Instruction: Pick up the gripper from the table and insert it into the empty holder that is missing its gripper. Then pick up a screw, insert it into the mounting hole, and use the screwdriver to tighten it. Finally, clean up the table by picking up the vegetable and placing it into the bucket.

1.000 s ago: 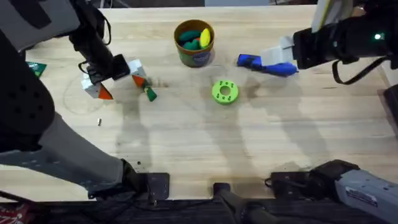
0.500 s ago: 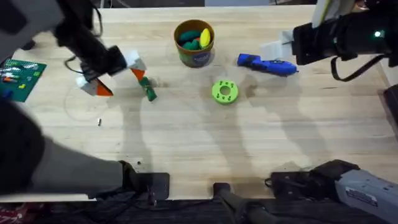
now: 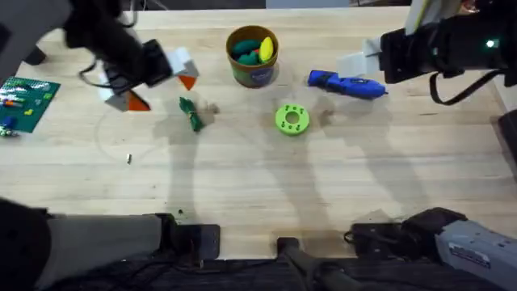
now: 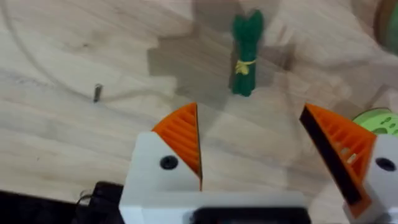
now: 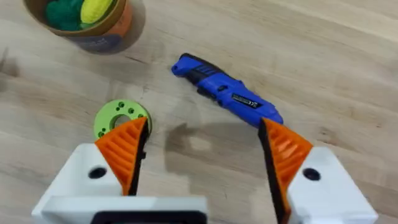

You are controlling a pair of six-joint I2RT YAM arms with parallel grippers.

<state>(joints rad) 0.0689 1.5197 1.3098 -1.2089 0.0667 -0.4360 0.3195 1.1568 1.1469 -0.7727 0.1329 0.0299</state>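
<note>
Wooden table: your left gripper hangs open and empty beside the green vegetable, probably light and slippery, so pinch mid-body. Bucket sits further right. Right gripper open over the rigid screwdriver; grab the thick end.

Light bright and even on the pale tabletop, apparently from above. Soft, doubled grey shadows trail below the left arm and the green disc. Left arm large, dark and blurred close under the overhead camera. Left wrist view slightly soft; green bundle lies in the gripper's broad diffuse shadow. No strong glare.
</note>
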